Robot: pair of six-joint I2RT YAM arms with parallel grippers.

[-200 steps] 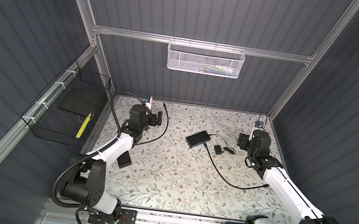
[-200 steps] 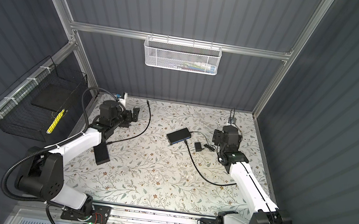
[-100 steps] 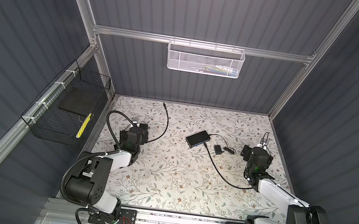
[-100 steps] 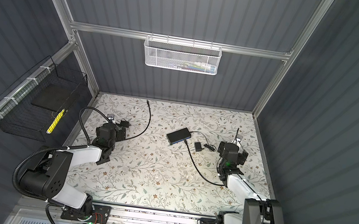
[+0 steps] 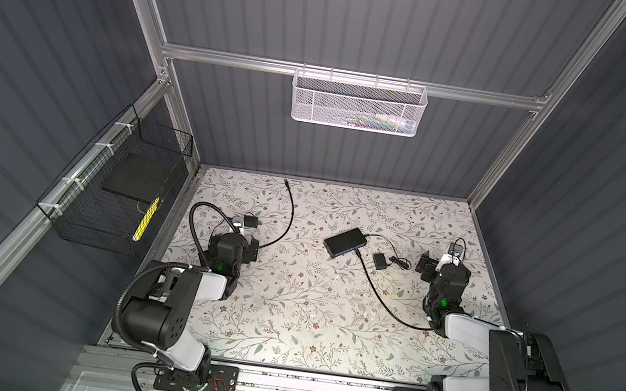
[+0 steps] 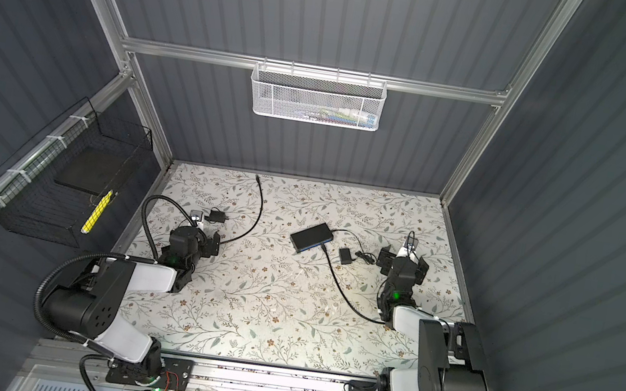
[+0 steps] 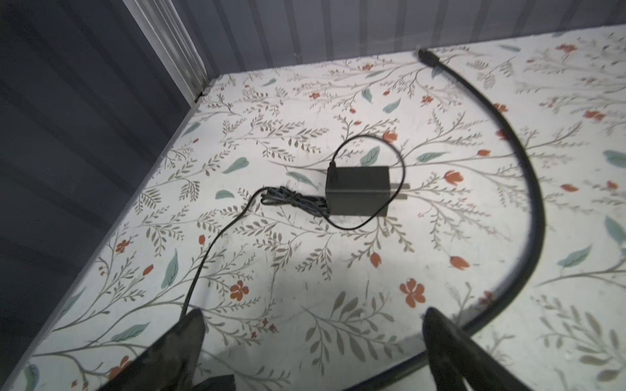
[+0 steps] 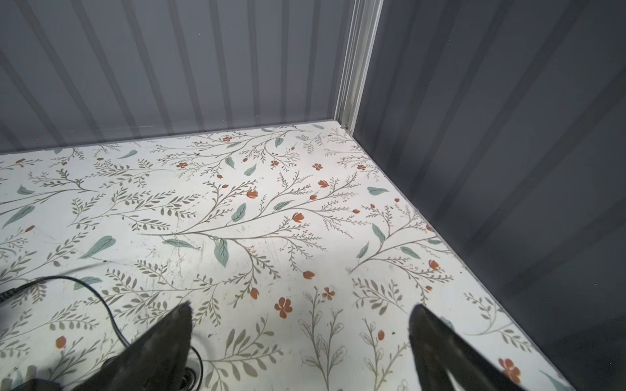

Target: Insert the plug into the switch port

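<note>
The black switch [image 5: 343,241] lies flat at mid-table in both top views, its blue long face turned toward the front right. A thick black cable [image 5: 373,287] ends at that face, and its plug [image 5: 358,252] meets the box there. The switch port is too small to make out, so I cannot tell how deep the plug sits. My left gripper [image 5: 238,238] rests low at the left, open and empty [image 7: 313,325]. My right gripper [image 5: 445,263] sits right of the switch, open and empty [image 8: 301,316], facing the back right corner.
A small black adapter [image 5: 380,260] with a thin cord [image 8: 95,294] lies between the switch and my right gripper. A second adapter [image 7: 359,189] and a loose thick cable [image 7: 528,189] lie before my left gripper. A wire basket [image 5: 113,200] hangs on the left wall.
Both arms have drawn back from the far part of the table toward the front and folded down low. The switch and cables have not moved.
</note>
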